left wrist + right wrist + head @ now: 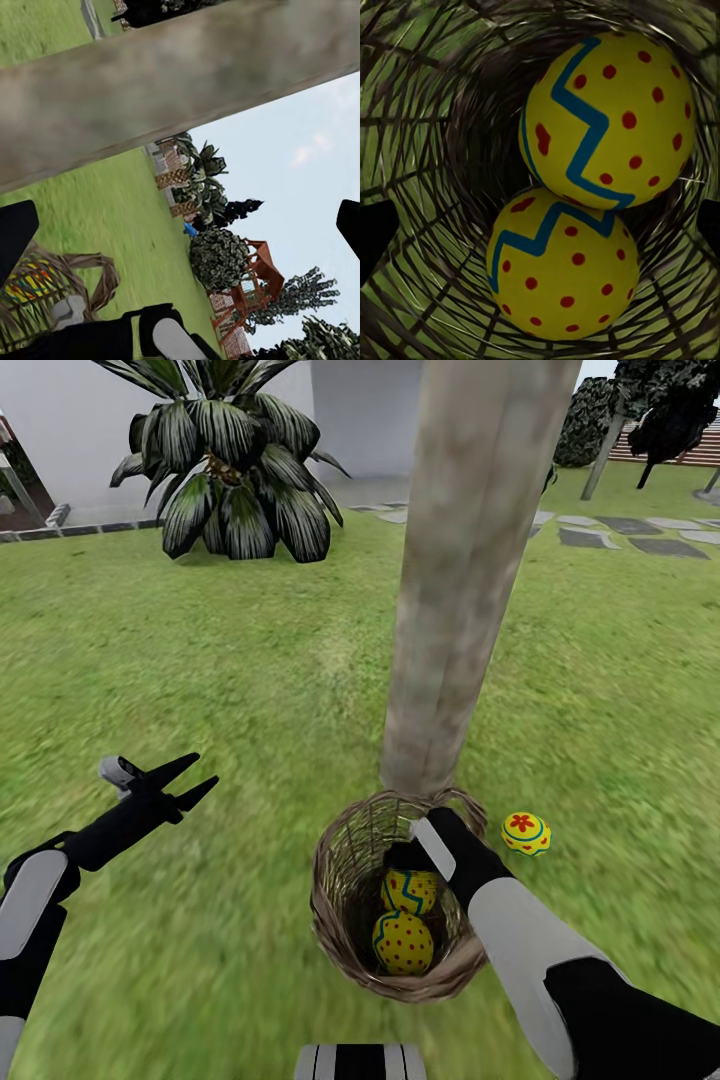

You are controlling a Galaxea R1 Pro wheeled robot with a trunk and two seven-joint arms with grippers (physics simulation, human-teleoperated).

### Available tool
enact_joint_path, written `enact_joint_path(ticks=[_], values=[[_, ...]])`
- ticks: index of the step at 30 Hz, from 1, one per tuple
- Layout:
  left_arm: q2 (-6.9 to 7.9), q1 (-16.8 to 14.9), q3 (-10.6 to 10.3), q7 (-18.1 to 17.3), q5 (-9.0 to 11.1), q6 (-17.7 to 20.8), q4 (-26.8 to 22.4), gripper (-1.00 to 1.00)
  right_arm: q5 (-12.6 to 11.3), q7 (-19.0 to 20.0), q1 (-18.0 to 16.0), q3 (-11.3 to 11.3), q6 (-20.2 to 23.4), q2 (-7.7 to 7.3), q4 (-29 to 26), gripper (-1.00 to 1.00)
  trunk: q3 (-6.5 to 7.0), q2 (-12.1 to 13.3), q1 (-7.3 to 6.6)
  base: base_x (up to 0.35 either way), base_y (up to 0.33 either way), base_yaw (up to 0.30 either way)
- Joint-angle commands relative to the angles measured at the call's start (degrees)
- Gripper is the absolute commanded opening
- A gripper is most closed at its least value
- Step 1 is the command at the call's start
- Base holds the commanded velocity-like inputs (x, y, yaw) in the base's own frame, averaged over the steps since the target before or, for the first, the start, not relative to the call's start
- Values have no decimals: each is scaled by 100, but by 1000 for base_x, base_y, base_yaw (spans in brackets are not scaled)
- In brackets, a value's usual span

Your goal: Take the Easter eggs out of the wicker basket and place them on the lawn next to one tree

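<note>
Reaching down into the wicker basket (345,920), the right pincer (408,857) hangs over two Easter eggs (403,942) lying touching at the bottom; its dark fingertips (375,232) sit wide apart at the edges of the right wrist view, holding nothing. A third egg (526,833) rests on the lawn (200,660) just beside the basket, near the foot of the mottled tree trunk (470,560), which rises right behind the basket. The left pincer (190,780) hovers over grass well to the left, spread open and empty.
</note>
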Motion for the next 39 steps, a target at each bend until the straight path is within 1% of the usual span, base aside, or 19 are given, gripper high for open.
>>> enact_joint_path(ticks=[1, 10, 14, 19, 20, 28, 31, 39], values=[[3, -3, 4, -13, -1, 27, 8, 100, -56, -59, -6, 27, -19, -3, -39, 100, -4, -2, -1, 0, 0, 0], [7, -2, 3, -10, -4, 27, 18, 100, -39, -321, -12, 28, -307, 4, -329, 100, -4, -2, -1, 0, 0, 0], [7, -2, 7, -10, -9, 27, 18, 100, -52, -449, -12, 28, -435, 4, -305, 100, -4, -2, -1, 0, 0, 0], [7, -2, 3, -18, -8, 27, 18, 100, -71, -434, -12, 28, -595, 4, -284, 100, -4, -2, -1, 0, 0, 0], [7, -2, 3, -19, -9, 27, 14, 100, -77, -429, -12, 28, -1039, 4, -279, 100, -4, -2, -1, 0, 0, 0], [7, -2, 4, -17, -10, 26, 18, 100, -108, -424, -12, 27, -1037, 4, -275, 100, -4, -2, -1, 0, 21, 0], [0, -2, 3, -11, -15, 27, 18, 100, -116, -421, -12, 23, -1014, 4, -243, 100, -2, -2, -1, 0, 246, -77], [3, -2, 6, -10, -10, 27, 26, 100, -123, -427, -12, 16, -1028, 4, -4, 100, 27, -2, -1, 0, 331, -259]])
